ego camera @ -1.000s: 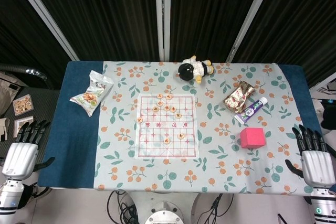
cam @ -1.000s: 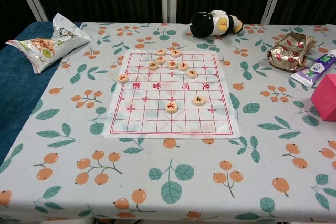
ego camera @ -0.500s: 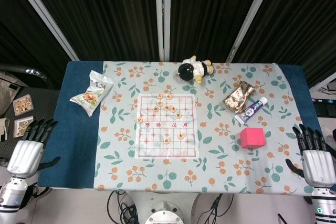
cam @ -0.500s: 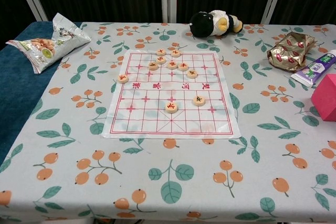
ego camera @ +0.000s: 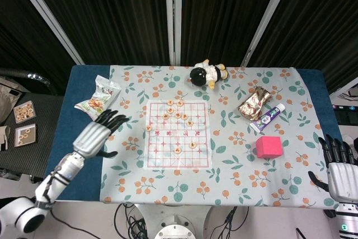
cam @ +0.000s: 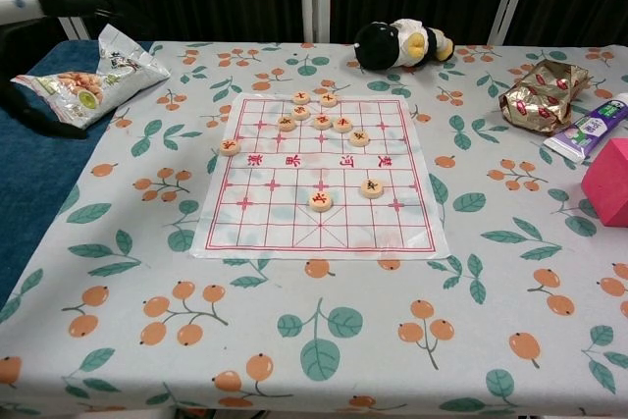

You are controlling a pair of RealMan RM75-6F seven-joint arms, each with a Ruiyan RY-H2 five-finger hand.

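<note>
My left hand (ego camera: 98, 133) hovers over the left part of the table, fingers spread and holding nothing, just below the snack bag (ego camera: 98, 98) and left of the chess board (ego camera: 178, 134). Its silver back and dark fingers (cam: 74, 2) show at the top left of the chest view above the snack bag (cam: 93, 78). My right hand (ego camera: 341, 173) stays off the table's right front corner, fingers apart and empty, nearest the pink cube (ego camera: 268, 146). Several round wooden pieces (cam: 321, 200) lie on the chess board (cam: 314, 176).
A black and white plush toy (ego camera: 206, 74) lies at the back centre. A gold foil packet (ego camera: 253, 103) and a toothpaste tube (ego camera: 267, 117) sit at the right. The flowered cloth (ego camera: 184, 188) covers most of the blue table (ego camera: 78, 155).
My left hand has swung across from beside the table's left front edge to above the table near the snack bag. The right hand has barely moved.
</note>
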